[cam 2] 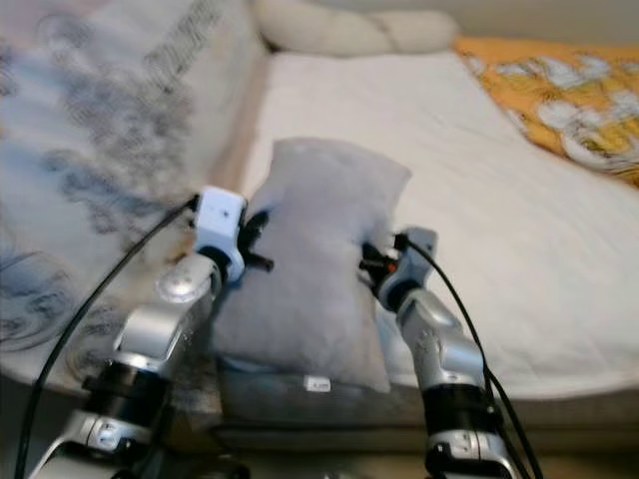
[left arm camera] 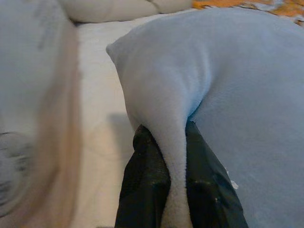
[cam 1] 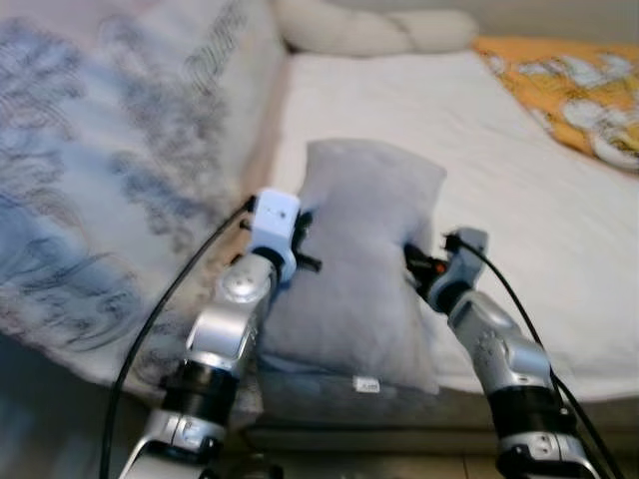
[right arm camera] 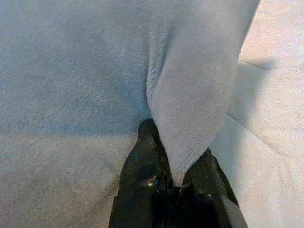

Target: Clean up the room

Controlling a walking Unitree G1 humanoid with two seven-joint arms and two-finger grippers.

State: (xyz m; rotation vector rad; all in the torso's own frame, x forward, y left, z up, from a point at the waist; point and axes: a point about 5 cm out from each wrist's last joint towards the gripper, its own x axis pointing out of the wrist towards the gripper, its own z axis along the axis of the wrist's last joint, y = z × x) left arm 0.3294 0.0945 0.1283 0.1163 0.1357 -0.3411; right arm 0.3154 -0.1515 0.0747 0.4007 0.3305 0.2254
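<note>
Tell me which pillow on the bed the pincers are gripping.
The grey pillow at the bed's near edge, pinched by the left pincer and right pincer; the cream pillow lies untouched at the far end.

Open mattress (cam 1: 559, 239) beyond pillow (cam 1: 364, 259)

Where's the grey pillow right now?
The grey pillow is at the near edge of the white bed, pinched between the left claw and right claw, with the patterned blanket to its left.

Bedroom: bed (cam 1: 419, 110) w/ white sheet, pillows (cam 1: 374, 30) (orange quilt (cam 1: 574, 90)).
</note>
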